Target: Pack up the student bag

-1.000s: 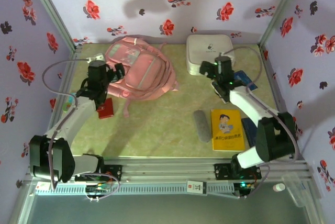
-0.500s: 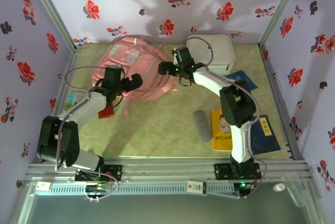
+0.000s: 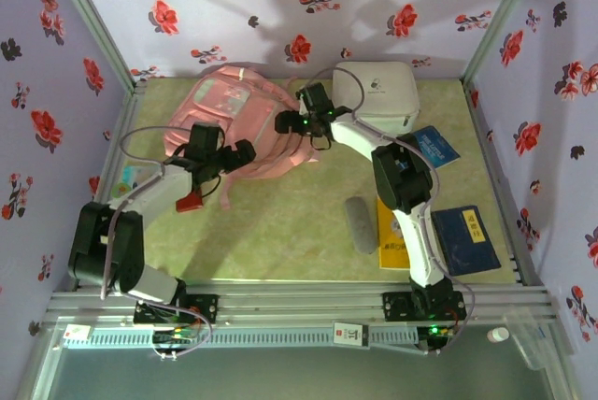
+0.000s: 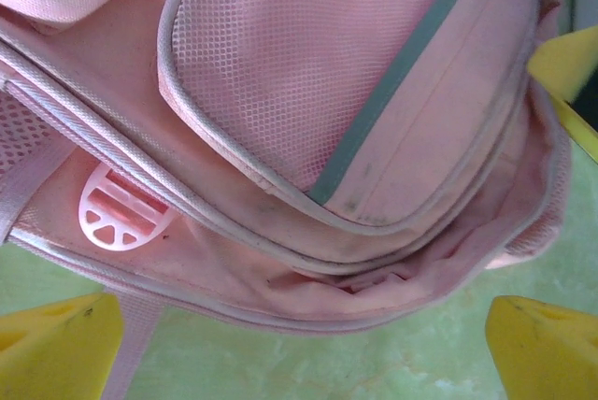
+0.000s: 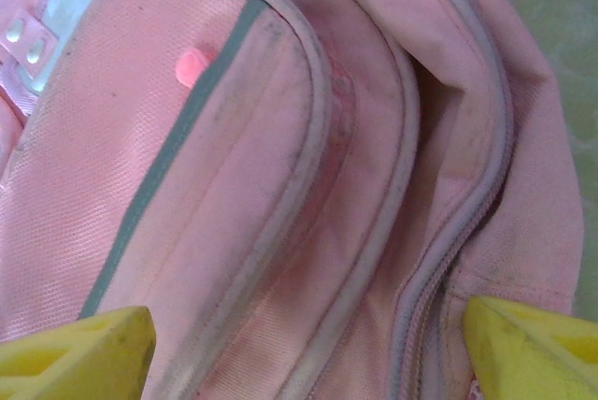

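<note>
The pink student bag (image 3: pixel 245 118) lies flat at the back left of the table, front pockets up. My left gripper (image 3: pixel 239 152) hovers at its near edge and is open. In the left wrist view its yellow fingertips (image 4: pixel 58 349) frame the student bag's (image 4: pixel 355 92) bottom seam and some green table, with nothing between them. My right gripper (image 3: pixel 286 122) sits over the bag's right side and is open. In the right wrist view its fingertips (image 5: pixel 77 359) straddle the student bag's front pocket (image 5: pixel 187 185) and main zip (image 5: pixel 448 250), without pinching fabric.
A white hard case (image 3: pixel 378 92) stands right behind the right arm. A grey pouch (image 3: pixel 360 223), a yellow book (image 3: pixel 391 236) and two blue books (image 3: pixel 472 237) (image 3: pixel 434 146) lie at the right. A small red item (image 3: pixel 190 201) lies under the left arm.
The right arm has swung from beside the white case leftward to the bag's right side, its jaws narrowing slightly. The left gripper has moved right along the bag's near edge.
</note>
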Available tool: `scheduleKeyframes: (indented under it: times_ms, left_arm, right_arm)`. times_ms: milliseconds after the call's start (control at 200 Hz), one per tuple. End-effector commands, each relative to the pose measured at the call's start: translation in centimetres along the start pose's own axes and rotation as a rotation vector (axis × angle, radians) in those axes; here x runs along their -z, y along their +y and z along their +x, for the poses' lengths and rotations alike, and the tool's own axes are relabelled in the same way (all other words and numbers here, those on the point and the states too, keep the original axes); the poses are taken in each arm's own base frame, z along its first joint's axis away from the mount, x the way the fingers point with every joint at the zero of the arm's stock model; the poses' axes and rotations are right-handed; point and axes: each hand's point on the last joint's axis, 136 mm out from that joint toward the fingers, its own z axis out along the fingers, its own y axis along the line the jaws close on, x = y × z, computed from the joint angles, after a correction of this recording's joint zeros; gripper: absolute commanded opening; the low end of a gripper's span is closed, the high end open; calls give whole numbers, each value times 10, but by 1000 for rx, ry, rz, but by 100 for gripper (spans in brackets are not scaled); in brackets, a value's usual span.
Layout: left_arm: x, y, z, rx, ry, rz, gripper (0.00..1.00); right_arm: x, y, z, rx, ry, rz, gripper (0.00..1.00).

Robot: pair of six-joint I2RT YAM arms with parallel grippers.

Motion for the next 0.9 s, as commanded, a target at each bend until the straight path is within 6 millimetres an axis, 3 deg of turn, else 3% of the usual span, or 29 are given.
scheduleKeyframes:
  times_ms: [0,185,335,400,465,565,640,755,890]
  left_arm:
    - [-12,-3,-5,37,21,-3,99]
    - [-16,-5,-9,96,9,6,99]
    - [-23,11,-4,122,26,-27,99]
    - [-25,16,-2,133,36,-43,99]
    - [-23,18,-2,140,38,-47,99]
    - [-17,17,-4,139,33,-45,99]
    - [-10,15,-6,148,27,-40,99]
    - [-1,15,-4,196,15,-31,99]
    - [9,14,0,243,6,-19,99]
  right_arm:
    - [-3,-24,73,-131,205,74,86]
    - [24,-13,122,-220,275,44,86]
    - [42,6,171,-304,350,-61,84]
    - [54,16,177,-292,339,-125,83]
    - [73,30,159,-228,275,-180,83]
    - [109,49,111,-90,138,-194,85]
    - [126,53,78,-20,40,-161,88]
    - [121,31,41,10,-31,-57,87]
    - [95,11,13,38,-43,27,86]
